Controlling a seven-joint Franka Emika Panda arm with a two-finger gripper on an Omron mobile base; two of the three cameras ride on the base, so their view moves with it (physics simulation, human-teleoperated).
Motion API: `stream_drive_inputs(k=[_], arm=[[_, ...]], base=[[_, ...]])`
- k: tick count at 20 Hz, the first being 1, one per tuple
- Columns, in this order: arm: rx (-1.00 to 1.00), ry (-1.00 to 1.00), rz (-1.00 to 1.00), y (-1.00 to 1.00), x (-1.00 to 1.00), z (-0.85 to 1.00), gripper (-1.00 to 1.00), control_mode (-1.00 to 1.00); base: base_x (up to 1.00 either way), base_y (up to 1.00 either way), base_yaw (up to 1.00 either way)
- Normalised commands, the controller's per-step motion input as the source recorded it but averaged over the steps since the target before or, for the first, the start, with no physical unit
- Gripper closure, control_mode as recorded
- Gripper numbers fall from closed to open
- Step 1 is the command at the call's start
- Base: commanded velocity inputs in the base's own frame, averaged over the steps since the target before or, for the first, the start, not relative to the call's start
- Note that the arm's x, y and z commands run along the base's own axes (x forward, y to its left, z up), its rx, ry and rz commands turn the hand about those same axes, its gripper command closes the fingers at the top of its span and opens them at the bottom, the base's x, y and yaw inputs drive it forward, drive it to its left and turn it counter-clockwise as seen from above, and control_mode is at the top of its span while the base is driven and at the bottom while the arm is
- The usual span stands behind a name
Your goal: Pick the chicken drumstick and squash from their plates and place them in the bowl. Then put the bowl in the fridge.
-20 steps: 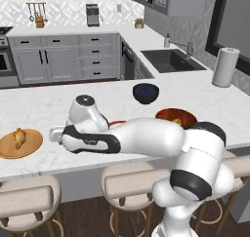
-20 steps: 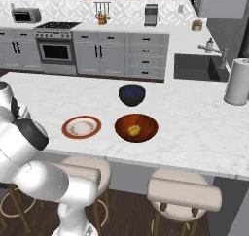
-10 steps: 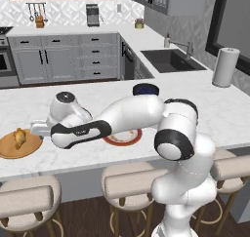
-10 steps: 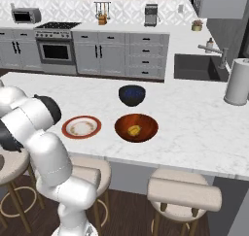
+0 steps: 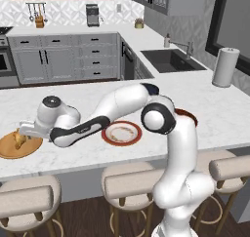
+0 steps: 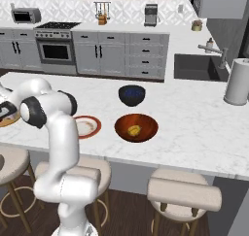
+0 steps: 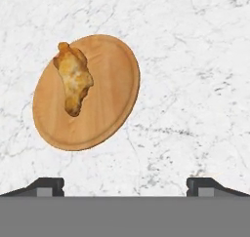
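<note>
Hand view: we judge the drumstick [image 7: 73, 79] pick pending, squash [image 6: 134, 130] already bowled; wide-open, empty gripper [image 7: 126, 186] must centre over the wooden plate [image 7: 110, 102] and descend.

Matt wood with faint grain on the tan plate [image 7: 105, 97]. Rough, lumpy golden crust on the drumstick [image 7: 74, 78]. Polished white marble with grey veins for the counter [image 7: 195, 85]. Glossy reddish-brown glaze on the bowl [image 6: 136, 127]; smooth yellow squash [image 6: 133, 130] inside. Glazed white ceramic with red-brown rim on the second plate [image 5: 121, 132]. Smooth glossy white plastic shell on the arm [image 5: 122, 102], with dark matt joints.
</note>
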Motion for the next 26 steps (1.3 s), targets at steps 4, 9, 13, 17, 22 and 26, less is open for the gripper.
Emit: stream_drive_inputs(k=[4,9,13,17,22,26], arm=[[-0.07,0.01,-0.14,0.18,0.0,0.0,-1.0,-1.0],[-0.04,0.01,-0.11,0.0,0.14,0.0,-1.0,-1.0],[0.0,0.01,-0.04,0.0,0.27,-0.01,-1.0,-1.0],[0.0,0.0,0.0,0.06,0.18,-0.09,-1.0,-1.0],[0.0,0.05,-0.01,0.19,0.18,-0.21,-1.0,-1.0],[0.0,0.04,0.0,0.17,0.28,-0.26,-1.0,-1.0]], base=[[0.0,0.0,0.0],[0.0,0.0,0.0],[0.0,0.0,0.0],[0.0,0.0,0.0],[0.0,0.0,0.0],[0.0,0.0,0.0]])
